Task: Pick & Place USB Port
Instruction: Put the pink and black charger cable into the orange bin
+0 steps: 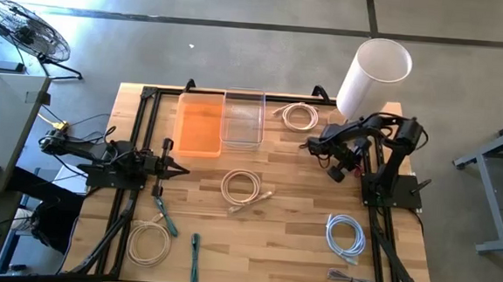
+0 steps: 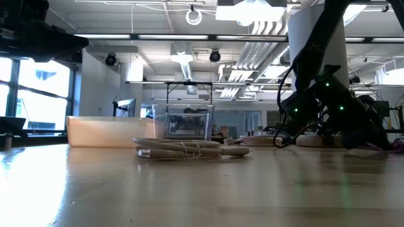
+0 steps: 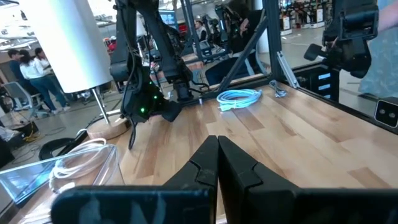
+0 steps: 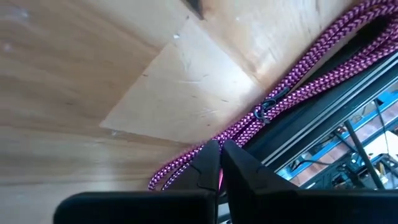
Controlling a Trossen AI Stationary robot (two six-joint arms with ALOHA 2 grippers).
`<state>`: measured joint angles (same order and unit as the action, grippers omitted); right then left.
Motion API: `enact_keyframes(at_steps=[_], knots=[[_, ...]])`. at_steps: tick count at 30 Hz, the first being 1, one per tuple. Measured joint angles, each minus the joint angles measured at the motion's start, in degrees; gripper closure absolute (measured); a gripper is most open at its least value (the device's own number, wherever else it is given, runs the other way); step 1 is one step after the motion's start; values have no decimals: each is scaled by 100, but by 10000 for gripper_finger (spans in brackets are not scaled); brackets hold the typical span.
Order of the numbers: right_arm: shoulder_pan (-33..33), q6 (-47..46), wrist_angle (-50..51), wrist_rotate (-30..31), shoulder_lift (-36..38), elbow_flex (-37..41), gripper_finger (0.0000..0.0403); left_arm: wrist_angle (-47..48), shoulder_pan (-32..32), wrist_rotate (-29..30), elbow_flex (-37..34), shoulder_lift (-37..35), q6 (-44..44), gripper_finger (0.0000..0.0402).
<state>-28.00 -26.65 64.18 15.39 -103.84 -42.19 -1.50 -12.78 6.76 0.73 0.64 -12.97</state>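
While the right gripper has its jaws shut on a purple braided cable at the table's right edge, nothing is yet lifted; the left gripper waits, jaws together.

Robotics lab — exposed ceiling ducts, concrete floor, people at distant workstations, floor fan

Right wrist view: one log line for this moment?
right gripper: shut on magenta braided cable, at the table's right edge | left gripper: shut, idle left | orange bin: no cable inside
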Motion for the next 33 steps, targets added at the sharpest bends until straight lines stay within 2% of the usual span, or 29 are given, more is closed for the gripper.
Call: enact_keyframes(at_steps=[6, 16, 19, 26, 33], knots=[[585, -13, -63, -123, 26, -13, 402, 0, 0, 1, 0, 0, 104, 401], [1829, -427, -310, -783, 511, -438, 402, 0, 0, 3, 0, 0, 114, 401], [2061, -608, -224, -659, 683, -614, 402, 0, 0, 4, 0, 0, 122, 401], [1801, -1159, 787, -4, 978, -671, 402, 1, 0, -12, 0, 0, 167, 401], [1557, -1023, 815, 364, 1188, -671, 398, 32, -2, -143, 0, 0, 275, 401]])
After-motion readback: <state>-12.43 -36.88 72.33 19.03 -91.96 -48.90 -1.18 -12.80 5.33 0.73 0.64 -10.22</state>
